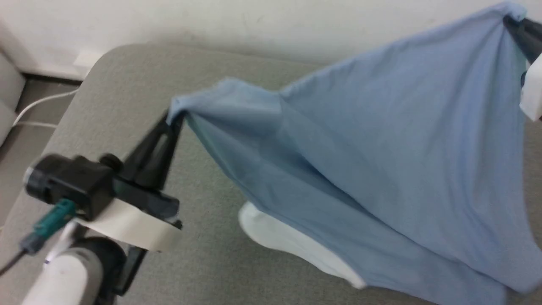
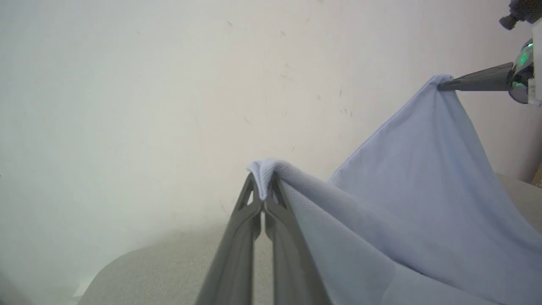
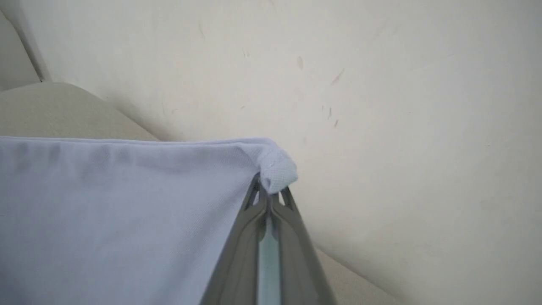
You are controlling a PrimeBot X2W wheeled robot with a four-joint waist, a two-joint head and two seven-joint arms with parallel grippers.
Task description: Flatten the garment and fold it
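blue garment (image 1: 381, 148) pinched by left gripper (image 1: 172, 120)

Soft, even light casts faint shadows, the head view blurs the garment (image 1: 381, 148), and wrist views look sharper

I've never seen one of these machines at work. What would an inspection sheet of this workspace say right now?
Surface: grey fabric-covered top with a rounded corner.
Job's things: light blue shirt held up and stretched between both grippers; a white part shows at its lower left edge in the head view.
Clutter: nothing seen.
Grippers: left gripper shut on one corner of the shirt; right gripper shut on another corner, higher in the head view.
Cables: white cable on the floor at the left; teal plug behind the left gripper's base.
Surroundings: pale, scuffed wall behind.
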